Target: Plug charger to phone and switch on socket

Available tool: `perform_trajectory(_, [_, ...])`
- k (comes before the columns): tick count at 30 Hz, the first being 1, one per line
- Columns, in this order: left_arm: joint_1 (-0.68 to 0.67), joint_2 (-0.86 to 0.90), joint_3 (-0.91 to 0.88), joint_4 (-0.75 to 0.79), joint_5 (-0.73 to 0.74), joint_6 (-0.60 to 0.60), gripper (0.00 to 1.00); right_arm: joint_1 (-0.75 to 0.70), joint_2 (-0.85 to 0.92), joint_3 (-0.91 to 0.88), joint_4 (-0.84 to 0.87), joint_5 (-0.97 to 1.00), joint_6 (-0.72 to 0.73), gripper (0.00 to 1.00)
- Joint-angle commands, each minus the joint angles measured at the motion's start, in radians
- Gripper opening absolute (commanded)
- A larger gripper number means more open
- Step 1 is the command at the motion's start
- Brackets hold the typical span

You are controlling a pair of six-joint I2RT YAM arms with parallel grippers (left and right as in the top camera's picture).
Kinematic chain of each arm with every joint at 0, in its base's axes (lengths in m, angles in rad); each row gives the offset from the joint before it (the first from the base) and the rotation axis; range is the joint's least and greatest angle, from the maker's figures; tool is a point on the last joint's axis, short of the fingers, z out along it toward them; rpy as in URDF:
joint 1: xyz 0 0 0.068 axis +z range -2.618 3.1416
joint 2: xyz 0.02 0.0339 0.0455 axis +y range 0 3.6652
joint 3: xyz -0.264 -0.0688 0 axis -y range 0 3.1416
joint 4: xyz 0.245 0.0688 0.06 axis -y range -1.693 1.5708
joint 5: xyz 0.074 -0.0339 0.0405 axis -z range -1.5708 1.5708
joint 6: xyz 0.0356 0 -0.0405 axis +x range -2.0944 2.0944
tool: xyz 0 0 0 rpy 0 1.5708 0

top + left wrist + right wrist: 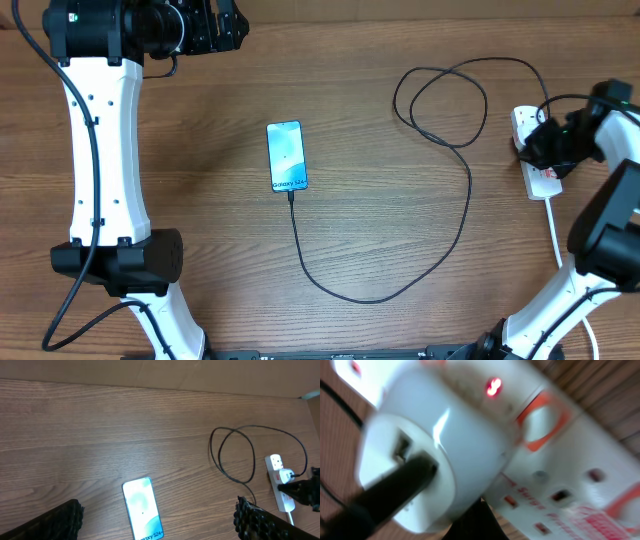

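The phone (287, 156) lies flat at the table's middle, its screen lit light blue; it also shows in the left wrist view (143, 508). The black charger cable (466, 215) meets the phone's near end, curves right, loops at the back and runs to a white adapter (420, 455) plugged into the white socket strip (541, 178). A red light (493, 386) glows on the strip. My right gripper (545, 147) is down on the strip beside the adapter, its dark fingertips (485, 522) together. My left gripper (215, 28) is open and empty, raised at the back left; its fingers (159, 512) frame the phone.
The strip's thick white cord (556, 235) runs toward the front right. The cable's loop (440, 100) lies on the wood between phone and strip. The left arm's base (120, 262) stands at the front left.
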Motion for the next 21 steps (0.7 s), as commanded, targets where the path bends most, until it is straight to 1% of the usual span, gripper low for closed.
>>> perform_trajectory(1, [0.003, 0.006, 0.002, 0.002, -0.003, 0.012, 1.00, 0.004, 0.059, -0.023, 0.032, -0.012, 0.001, 0.04])
perform_trajectory(5, [0.003, 0.006, 0.002, 0.002, -0.003, 0.012, 1.00, -0.040, 0.059, 0.008, 0.020, 0.010, 0.031, 0.04])
perform_trajectory(13, [0.003, 0.006, 0.002, 0.002, -0.003, 0.012, 1.00, -0.137, 0.037, 0.101, -0.056, 0.009, 0.029, 0.04])
perform_trajectory(18, [0.003, 0.006, 0.002, 0.002, -0.003, 0.012, 1.00, -0.167, -0.016, 0.153, -0.108, 0.009, 0.018, 0.04])
perform_trajectory(21, [0.003, 0.006, 0.002, 0.002, -0.003, 0.012, 1.00, -0.170, -0.064, 0.181, -0.134, 0.000, -0.021, 0.04])
